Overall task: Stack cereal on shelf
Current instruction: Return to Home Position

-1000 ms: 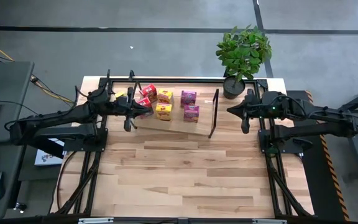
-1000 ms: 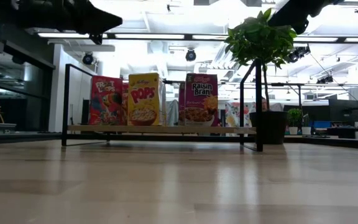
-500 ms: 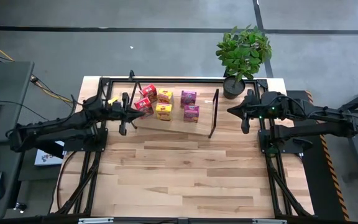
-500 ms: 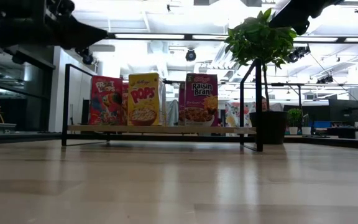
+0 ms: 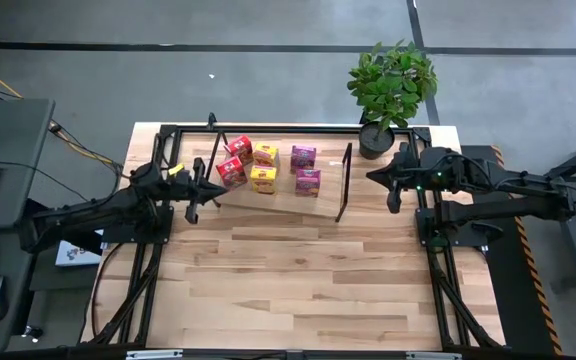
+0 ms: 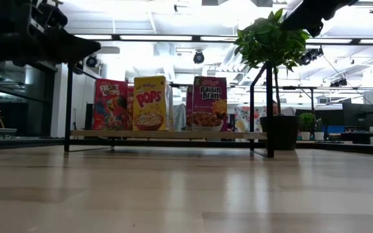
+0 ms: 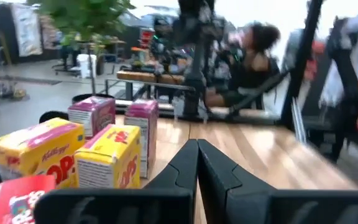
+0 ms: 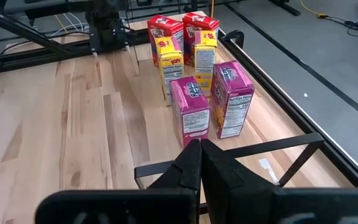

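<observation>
Cereal on shelf stands clear of left arm's closed jaws.

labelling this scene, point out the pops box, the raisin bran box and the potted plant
pops box (image 6: 150,103), low view, yellow front face
raisin bran box (image 6: 210,103), low view, purple front face
potted plant (image 5: 392,78), high view, middle of the leaves

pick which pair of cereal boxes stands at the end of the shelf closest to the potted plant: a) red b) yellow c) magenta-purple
c: in the high view the magenta-purple boxes stand at the end of the shelf toward the potted plant, with the yellow boxes in the middle and the red boxes at the opposite end.
</observation>
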Controlling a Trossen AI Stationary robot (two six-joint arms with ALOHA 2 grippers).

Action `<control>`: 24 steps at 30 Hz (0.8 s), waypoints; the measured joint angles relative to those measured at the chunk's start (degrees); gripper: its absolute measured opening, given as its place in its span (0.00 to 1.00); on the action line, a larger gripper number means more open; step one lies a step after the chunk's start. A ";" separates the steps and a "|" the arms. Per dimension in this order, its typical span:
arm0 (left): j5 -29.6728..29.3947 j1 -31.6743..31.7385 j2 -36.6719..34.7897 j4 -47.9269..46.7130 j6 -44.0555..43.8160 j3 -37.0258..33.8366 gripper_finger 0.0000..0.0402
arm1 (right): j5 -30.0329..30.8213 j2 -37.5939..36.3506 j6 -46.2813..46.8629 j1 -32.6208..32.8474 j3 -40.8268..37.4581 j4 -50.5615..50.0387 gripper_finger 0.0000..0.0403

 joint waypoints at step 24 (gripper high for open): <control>-38.33 -28.30 -1.09 -0.41 -0.78 -3.53 0.00 | -1.60 0.00 2.11 0.00 0.00 -1.66 0.00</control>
